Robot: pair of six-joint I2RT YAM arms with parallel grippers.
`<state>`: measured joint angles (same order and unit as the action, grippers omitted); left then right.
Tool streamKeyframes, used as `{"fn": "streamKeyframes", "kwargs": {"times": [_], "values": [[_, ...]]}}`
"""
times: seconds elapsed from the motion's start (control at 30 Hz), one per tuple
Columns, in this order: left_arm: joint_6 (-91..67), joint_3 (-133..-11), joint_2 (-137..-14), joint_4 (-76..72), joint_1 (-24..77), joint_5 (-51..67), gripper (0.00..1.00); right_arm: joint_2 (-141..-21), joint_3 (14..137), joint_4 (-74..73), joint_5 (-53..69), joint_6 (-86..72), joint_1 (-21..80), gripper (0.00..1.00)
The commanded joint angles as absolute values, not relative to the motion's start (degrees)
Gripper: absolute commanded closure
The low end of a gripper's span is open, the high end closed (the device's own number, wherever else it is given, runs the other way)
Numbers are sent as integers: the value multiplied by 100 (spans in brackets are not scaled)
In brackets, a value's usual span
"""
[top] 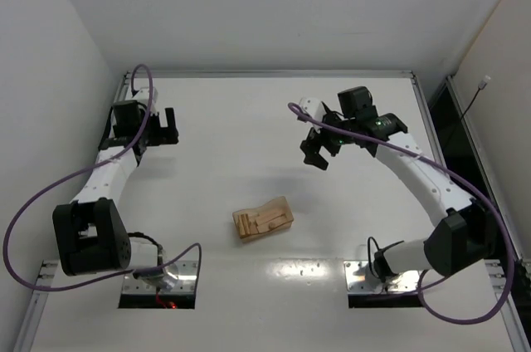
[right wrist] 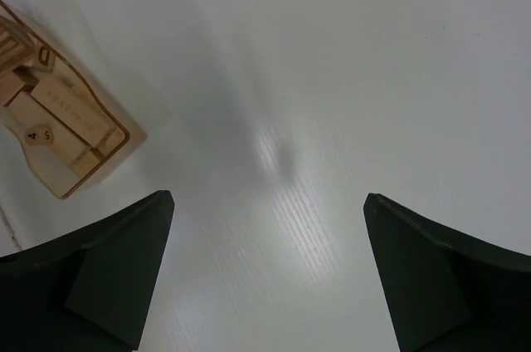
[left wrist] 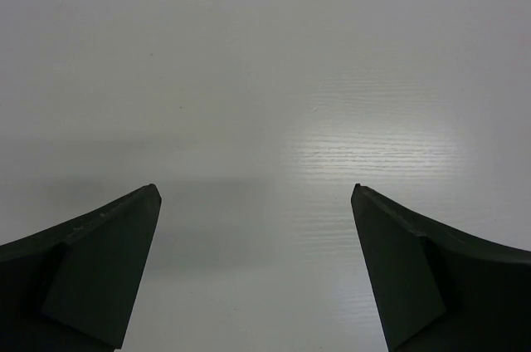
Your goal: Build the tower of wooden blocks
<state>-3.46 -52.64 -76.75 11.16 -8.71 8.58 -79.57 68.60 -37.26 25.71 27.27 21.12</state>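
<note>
Several light-tan wood blocks (top: 259,221) lie packed flat in a shallow orange-tan tray (top: 280,203) at the table's centre, nearer the front. No stacked tower shows. In the right wrist view the blocks (right wrist: 66,107) and the tray's rim (right wrist: 116,149) sit at the upper left. My right gripper (top: 312,155) hovers behind and to the right of the tray; it is open and empty (right wrist: 267,198). My left gripper (top: 172,126) is at the far left, well away from the tray, also open and empty (left wrist: 255,194) over bare table.
White walls close the table at the back and left (top: 124,78). A raised edge runs along the right side (top: 431,119). Purple cables (top: 33,202) loop off both arms. Metal base plates (top: 158,281) sit at the near edge.
</note>
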Motion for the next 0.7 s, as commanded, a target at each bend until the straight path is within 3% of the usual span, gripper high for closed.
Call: {"fn": "streamKeyframes", "kwargs": {"times": [0.0,0.2,0.33,0.5,0.67], "values": [[-272,-5519,-7629,1090,-844,905,0,-7893,6829,-3814,2654,3285,2372,4],[-158,-5520,-7567,1195,-844,923,0,-7901,7030,-4366,2540,4349,3233,10],[-158,-5520,-7515,1195,-844,870,0,-8138,7110,-4641,2593,4816,3901,34],[-158,-5520,-7515,1195,-844,940,0,-8445,6864,-4096,2645,4939,4640,50],[-158,-5678,-7646,1248,-844,993,0,-9393,7311,-4525,3040,5062,4921,67]]}}
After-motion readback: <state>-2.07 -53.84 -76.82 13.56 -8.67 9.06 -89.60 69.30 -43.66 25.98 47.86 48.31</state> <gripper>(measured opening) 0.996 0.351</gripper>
